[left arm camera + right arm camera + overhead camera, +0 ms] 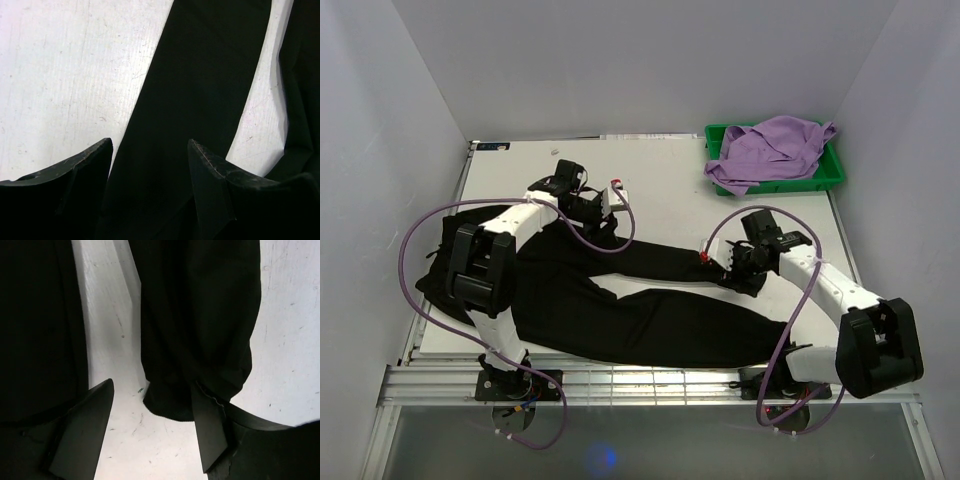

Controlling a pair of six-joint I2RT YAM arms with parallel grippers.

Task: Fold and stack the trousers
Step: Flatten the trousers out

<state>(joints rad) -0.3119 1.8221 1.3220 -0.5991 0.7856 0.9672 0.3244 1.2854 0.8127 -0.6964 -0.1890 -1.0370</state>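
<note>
Left fingers stand wide apart with nothing between them, hovering at 11 o'clock over the upper leg where it leaves the seat. Right fingers are likewise parted and holding nothing, poised at 3 o'clock.

Black and unfolded, the trousers lie flat on the worktop, long axis running from the waist at 9 o'clock to the leg ends at 3 and 4 o'clock, the two legs splayed apart. In the right wrist view the cuff of the upper leg lies just below the right fingers, its end beside one of them and not clamped. That arm looks the nearer one for taking this cuff; the left is nearer the seat.

At 1 o'clock a green tray holds a lilac garment, well apart from the trousers. No brand or writing can be read anywhere.
</note>
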